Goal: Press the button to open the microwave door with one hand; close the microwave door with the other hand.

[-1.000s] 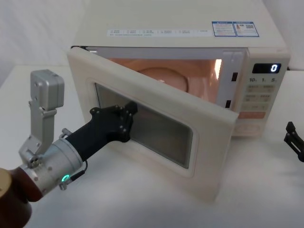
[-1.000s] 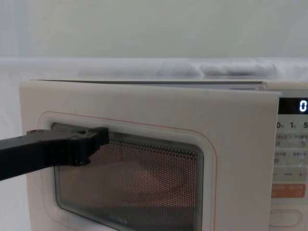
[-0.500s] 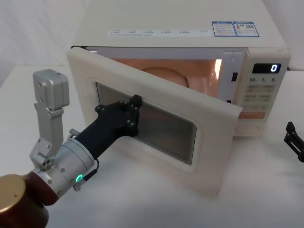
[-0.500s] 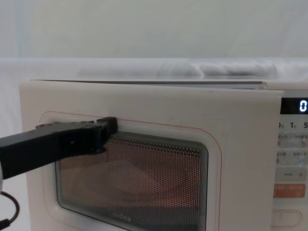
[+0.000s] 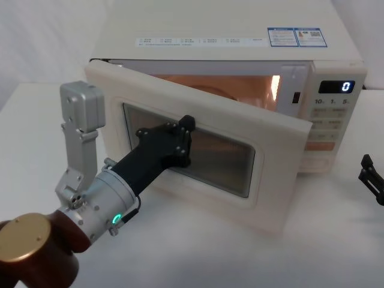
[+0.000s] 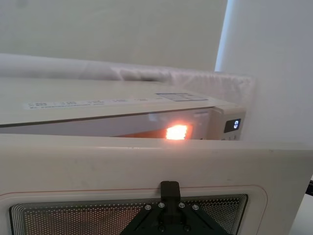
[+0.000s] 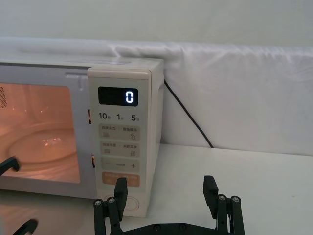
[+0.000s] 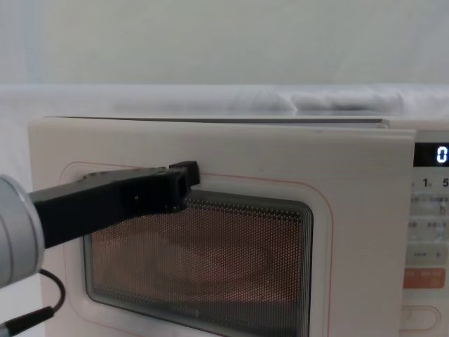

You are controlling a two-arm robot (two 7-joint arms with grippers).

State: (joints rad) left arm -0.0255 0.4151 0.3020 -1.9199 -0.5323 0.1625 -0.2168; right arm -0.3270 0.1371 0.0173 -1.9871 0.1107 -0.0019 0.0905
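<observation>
- My left gripper (image 5: 185,139) has its black fingers clenched flat together, tip pressed against the dark window of the microwave door (image 5: 198,153), near the window's upper middle.
- In the chest view the left gripper (image 8: 184,184) meets the microwave door (image 8: 231,175) at the window's top edge, left of centre; nothing is held between the fingers.
- The door stands partly open, hinged at the left, its free right edge swung toward me, and the lit orange cavity shows behind it.
- My right gripper (image 5: 373,179) sits parked at the far right, well apart from the microwave (image 5: 240,36); in its wrist view the right gripper (image 7: 166,198) has fingers spread wide and released.
- The button (image 7: 131,202) sits at the bottom of the control panel (image 7: 120,147), under the orange rectangular button (image 7: 121,179), partly hidden by a finger (image 7: 119,192).
- Count: 1 microwave, 1 door, 2 grippers, 1 display (image 5: 336,86) reading 0.
</observation>
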